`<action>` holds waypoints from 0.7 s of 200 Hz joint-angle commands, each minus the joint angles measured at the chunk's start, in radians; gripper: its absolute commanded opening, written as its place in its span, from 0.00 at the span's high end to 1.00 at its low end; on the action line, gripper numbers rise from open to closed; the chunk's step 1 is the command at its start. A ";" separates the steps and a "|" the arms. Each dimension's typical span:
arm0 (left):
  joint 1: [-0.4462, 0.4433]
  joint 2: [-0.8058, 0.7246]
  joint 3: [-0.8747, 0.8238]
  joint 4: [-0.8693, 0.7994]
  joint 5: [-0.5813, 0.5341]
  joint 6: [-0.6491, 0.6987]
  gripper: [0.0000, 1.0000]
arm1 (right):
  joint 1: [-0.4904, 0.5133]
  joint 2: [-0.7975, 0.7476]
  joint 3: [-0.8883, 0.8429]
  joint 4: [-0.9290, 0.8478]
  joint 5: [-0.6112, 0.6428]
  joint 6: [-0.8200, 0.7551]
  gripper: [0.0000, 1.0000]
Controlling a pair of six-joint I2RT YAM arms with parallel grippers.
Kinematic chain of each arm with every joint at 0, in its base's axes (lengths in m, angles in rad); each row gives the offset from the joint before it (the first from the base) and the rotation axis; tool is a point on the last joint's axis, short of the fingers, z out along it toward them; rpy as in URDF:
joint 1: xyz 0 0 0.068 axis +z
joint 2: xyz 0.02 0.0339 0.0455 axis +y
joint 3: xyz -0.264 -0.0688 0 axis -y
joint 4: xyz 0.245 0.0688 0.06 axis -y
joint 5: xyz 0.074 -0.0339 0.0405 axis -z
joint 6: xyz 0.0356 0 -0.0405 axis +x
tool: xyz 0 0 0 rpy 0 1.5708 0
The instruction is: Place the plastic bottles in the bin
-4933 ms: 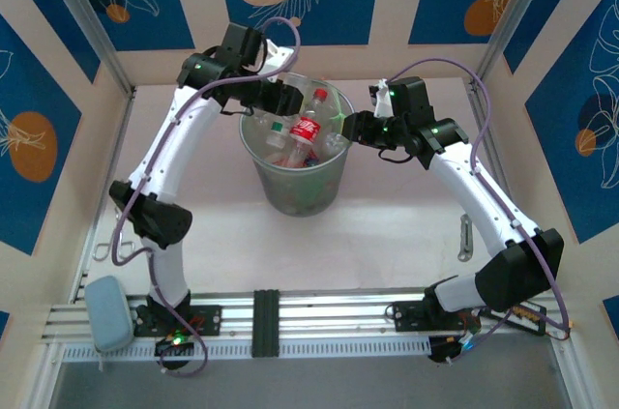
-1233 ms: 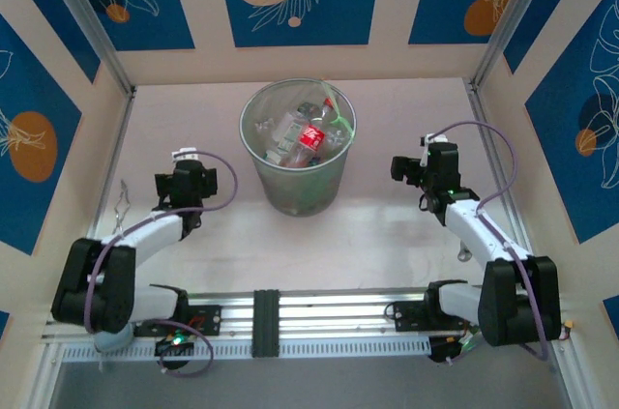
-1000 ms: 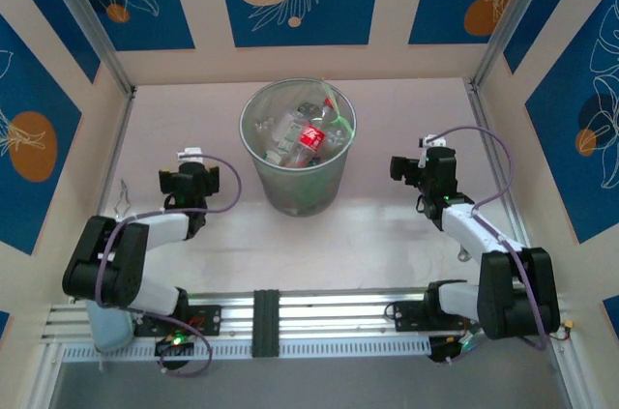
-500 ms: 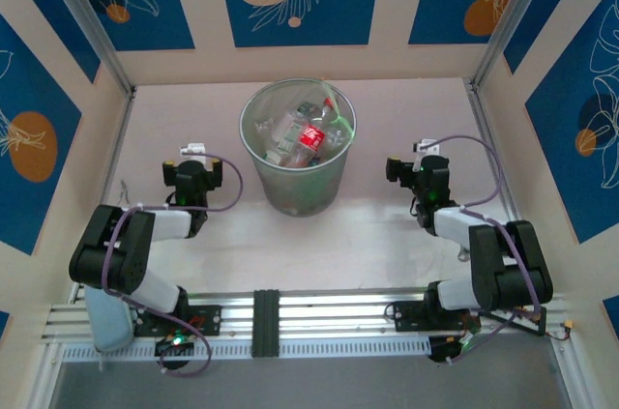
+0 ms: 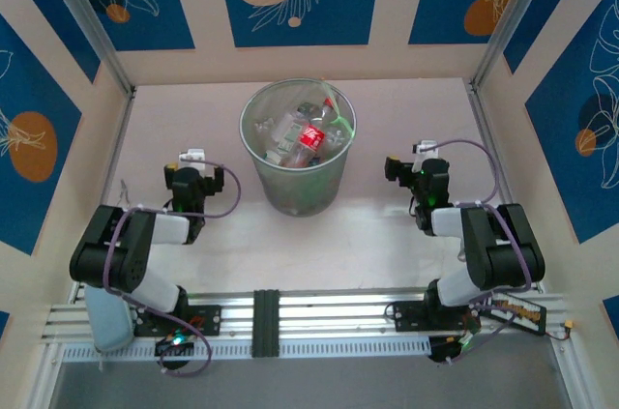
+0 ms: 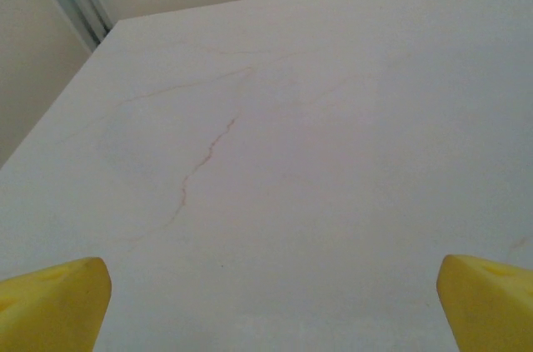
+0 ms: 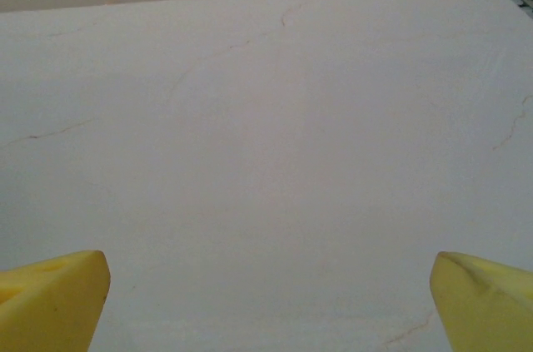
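Bottles lie piled inside the bin at the top middle of the top view, so the job looks done. The left gripper and right gripper sit low on either side, well apart from it. In the left wrist view, yellow fingers show in the bottom corners, spread wide with nothing between them, over the table. The right wrist view is alike: fingers spread wide, holding nothing.

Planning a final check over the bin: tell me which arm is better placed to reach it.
Left, marginally. Both arms sit folded, end effectors open and empty; the left end effector looks slightly nearer the bin than the right end effector. The plastic bottles already lie inside.
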 commanded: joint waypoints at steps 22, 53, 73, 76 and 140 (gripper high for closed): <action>0.023 0.023 -0.012 0.074 0.052 0.003 0.00 | -0.040 0.012 0.015 -0.005 -0.074 0.017 0.01; 0.030 0.028 -0.011 0.085 0.059 0.001 0.00 | -0.052 0.011 0.010 0.008 -0.086 0.025 0.01; 0.032 0.027 -0.011 0.084 0.060 0.000 0.00 | -0.047 0.012 0.006 0.015 -0.080 0.021 0.01; 0.031 0.026 -0.011 0.081 0.061 0.001 0.00 | -0.048 0.012 0.006 0.017 -0.080 0.021 0.01; 0.031 0.025 -0.011 0.078 0.061 -0.001 0.00 | -0.046 0.012 0.008 0.016 -0.078 0.019 0.01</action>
